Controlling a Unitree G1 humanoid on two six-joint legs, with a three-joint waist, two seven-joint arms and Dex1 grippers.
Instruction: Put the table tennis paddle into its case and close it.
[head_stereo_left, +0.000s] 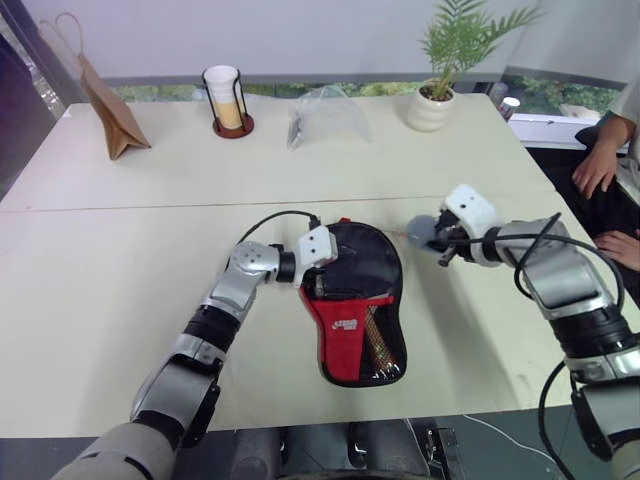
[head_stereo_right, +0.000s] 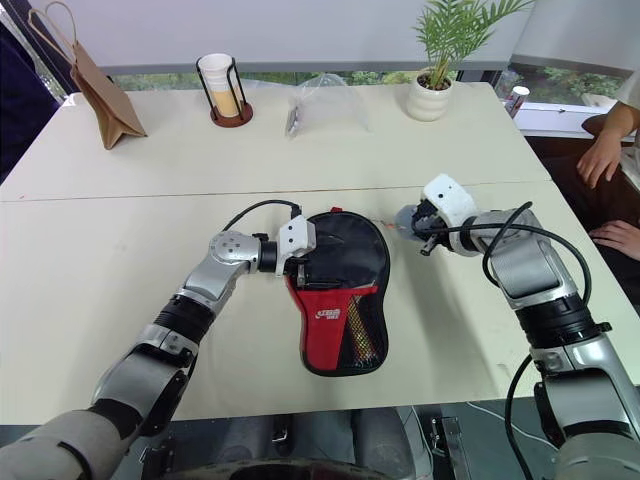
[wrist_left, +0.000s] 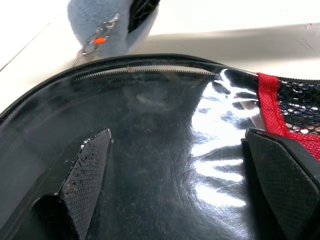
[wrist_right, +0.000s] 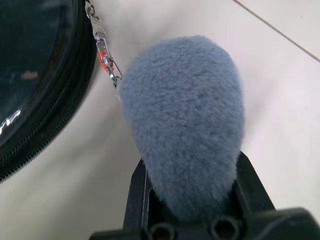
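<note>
Black case (head_stereo_left: 352, 300) with red panel; fluffy grey pouch (wrist_right: 182, 125).

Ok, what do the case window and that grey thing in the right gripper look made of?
Case window: glossy clear plastic, going by the bright glare streaks. Grey pouch, pinched in the right gripper: soft fleece or plush by its fuzzy nap, clipped to the case by a metal chain.
</note>
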